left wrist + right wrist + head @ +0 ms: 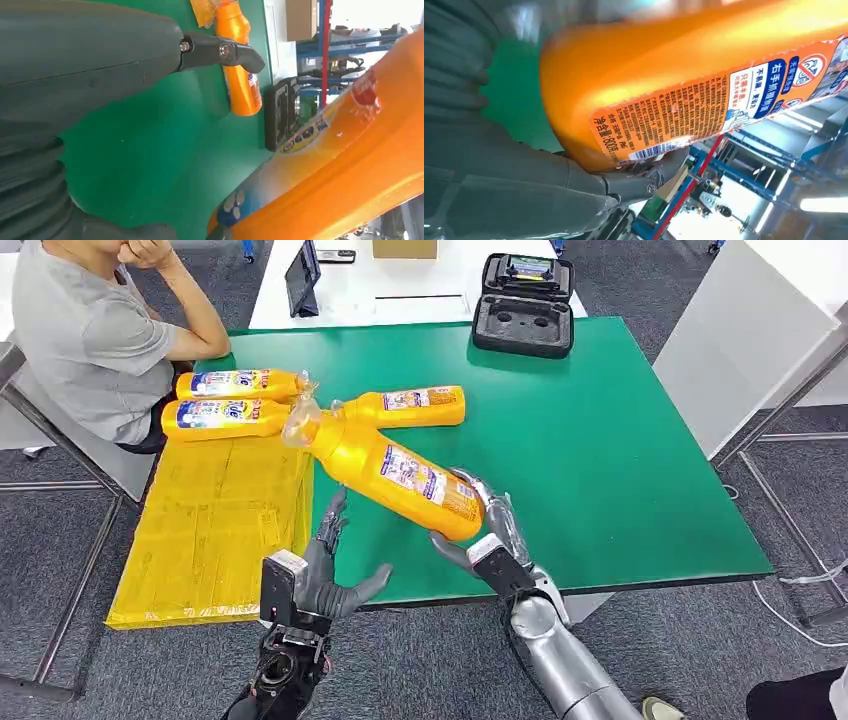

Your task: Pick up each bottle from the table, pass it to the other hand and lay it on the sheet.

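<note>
The left hand [322, 575] waits at the desk's [620, 450] near edge, fingers spread and holding nothing. Beside it, the right hand [490, 530] grasps the base of an orange bottle [395, 472], lifted above the desk, its long axis slanting from that hand toward the far-left corner, neck leading, over the yellow sheet's [215, 530] right edge.

The right arm [560, 660] is a silver, rounded metal tube with a ball-like joint near the wrist. The right hand [490, 530] has silvery-grey fingers and a white block at its base. The left hand [325, 575] is dark grey with a white square module [283, 585] beside black wrist parts. Its finger [220, 52] carries 2 small screws.
</note>
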